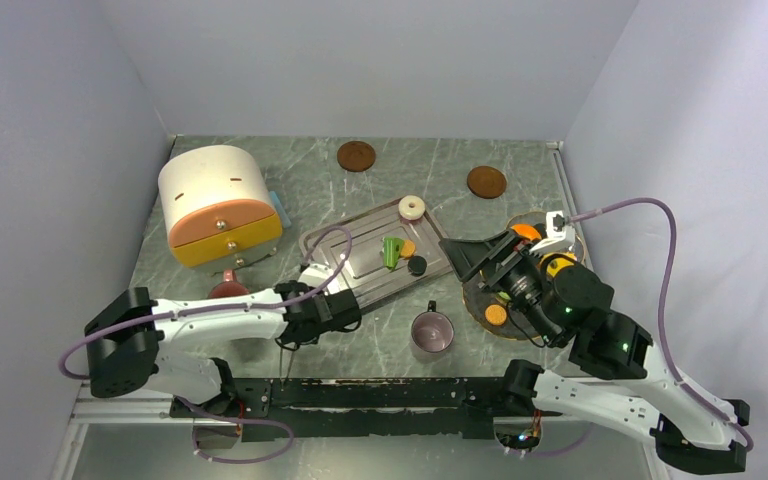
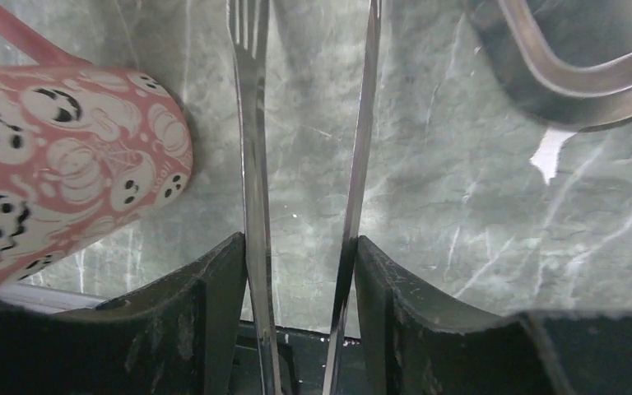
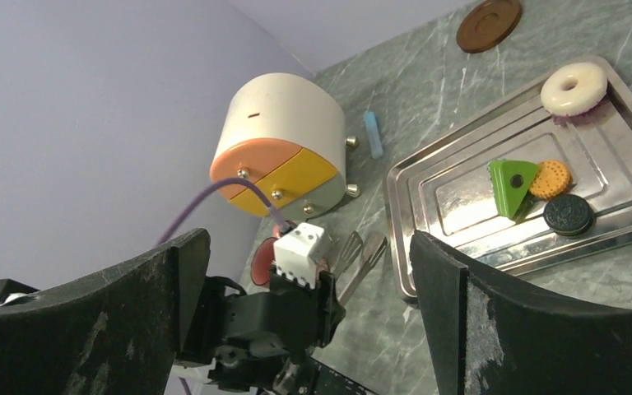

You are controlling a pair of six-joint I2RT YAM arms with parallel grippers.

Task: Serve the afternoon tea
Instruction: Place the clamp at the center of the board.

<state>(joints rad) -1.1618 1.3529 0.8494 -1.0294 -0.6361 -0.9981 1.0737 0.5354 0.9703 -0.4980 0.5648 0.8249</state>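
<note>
The steel tray holds a cream ring, a green wedge, an orange biscuit and a black cookie. They also show in the right wrist view: ring, wedge, biscuit, cookie. The metallic mug stands upright in front of the tray. My left gripper holds steel tongs with a fork-shaped arm, left of the tray's near corner. My right gripper is open, empty and raised right of the tray.
A glass plate with orange pieces lies under the right arm. A pink ghost-patterned cup lies beside the left gripper. A round cream box with orange and yellow drawers stands at left. Two brown discs lie at the back.
</note>
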